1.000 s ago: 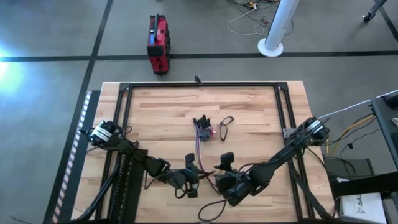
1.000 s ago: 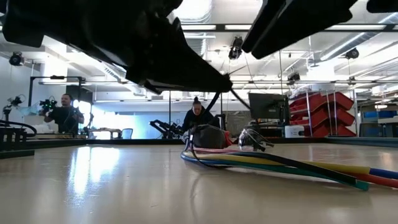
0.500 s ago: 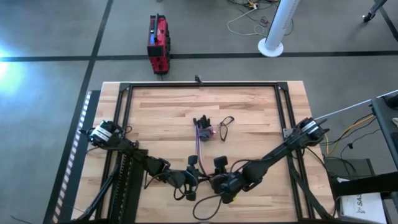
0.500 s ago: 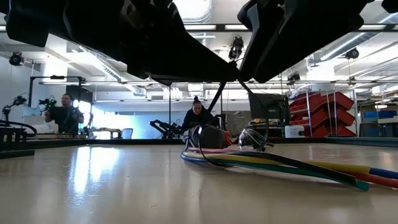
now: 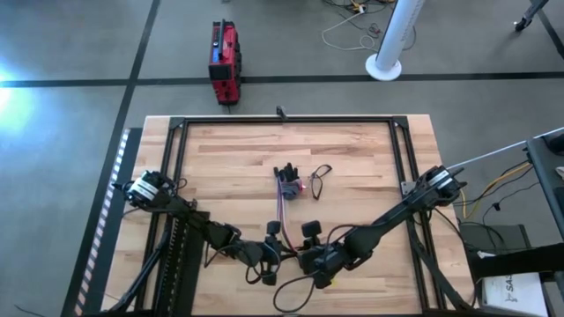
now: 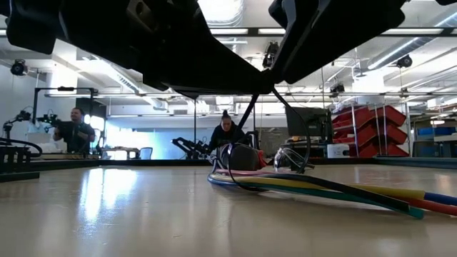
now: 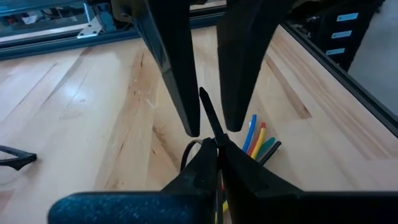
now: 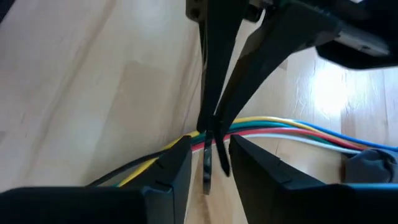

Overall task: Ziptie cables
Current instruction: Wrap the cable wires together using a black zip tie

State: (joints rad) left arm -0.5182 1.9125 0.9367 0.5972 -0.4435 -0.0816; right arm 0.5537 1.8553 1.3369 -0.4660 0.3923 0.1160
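We look down on a wooden table (image 5: pixel 229 167) framed by a dark metal rail (image 5: pixel 286 121). Its far half is mostly bare wood; both arms crowd together near the front edge.

The cables (image 5: pixel 284 204), a thin bundle in yellow, red, green, blue and white, run from a dark work glove (image 5: pixel 288 180) near the middle of the table toward the front edge, ending between the grippers. A pair of safety glasses (image 5: pixel 319 173) lies just beside the glove.

The left gripper (image 7: pixel 217 145) is pinched closed on the ziptie (image 7: pixel 209 115), a thin dark strap rising upright. The right gripper (image 8: pixel 208 144) faces it, its fingers apart on either side of the strap, just above the cables.
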